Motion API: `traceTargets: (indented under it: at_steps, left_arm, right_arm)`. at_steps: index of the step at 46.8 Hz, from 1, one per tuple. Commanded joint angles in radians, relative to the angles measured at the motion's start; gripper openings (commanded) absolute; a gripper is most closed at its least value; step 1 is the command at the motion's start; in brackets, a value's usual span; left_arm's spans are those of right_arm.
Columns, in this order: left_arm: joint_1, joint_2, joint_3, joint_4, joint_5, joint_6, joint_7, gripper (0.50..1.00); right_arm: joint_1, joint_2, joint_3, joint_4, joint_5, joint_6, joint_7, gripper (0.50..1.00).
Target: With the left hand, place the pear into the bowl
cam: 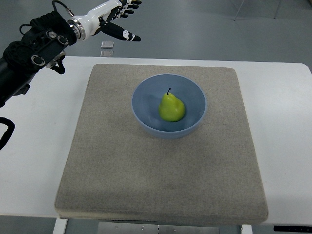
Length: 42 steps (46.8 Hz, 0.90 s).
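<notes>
Pear [171, 108] in blue bowl [146, 100] — upright

Bright, even overhead light; soft shadows.

You've got open mat [161, 180] on all sides of the bowl [146, 95]: widest toward the near edge, ample left and right, narrower at the far edge. The bowl is the only raised thing on the mat, w/ the pear [171, 108] upright inside, stem pointing up; its rim is clear all round, nothing above it. The left hand [117, 17] hangs past the table's far-left corner, fingers spread, well apart from the bowl. Bare table [44, 136] flanks the mat both sides. A small flat object [107, 44] lies on the floor beyond the table.
</notes>
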Motion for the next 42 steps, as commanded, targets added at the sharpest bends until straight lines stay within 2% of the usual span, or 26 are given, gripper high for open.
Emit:
traceTargets:
  at_steps: [1, 12, 28, 42]
  left_arm:
    - [0.002, -0.001, 0.003, 0.030, -0.100, 0.035, 0.001, 0.977]
    - [0.062, -0.017, 0.003, 0.107, -0.317, 0.083, 0.001, 0.988]
    - [0.134, -0.023, 0.002, 0.098, -0.463, 0.058, -0.004, 0.990]
    - [0.181, -0.031, 0.000, 0.104, -0.570, -0.061, -0.014, 0.990]
  right_arm:
    - [0.000, 0.000, 0.000, -0.001, 0.000, 0.000, 0.000, 0.924]
    - [0.000, 0.000, 0.000, -0.001, 0.000, 0.000, 0.000, 0.924]
    - [0.000, 0.000, 0.000, 0.001, 0.000, 0.000, 0.000, 0.926]
    - [0.000, 0.000, 0.000, -0.001, 0.000, 0.000, 0.000, 0.924]
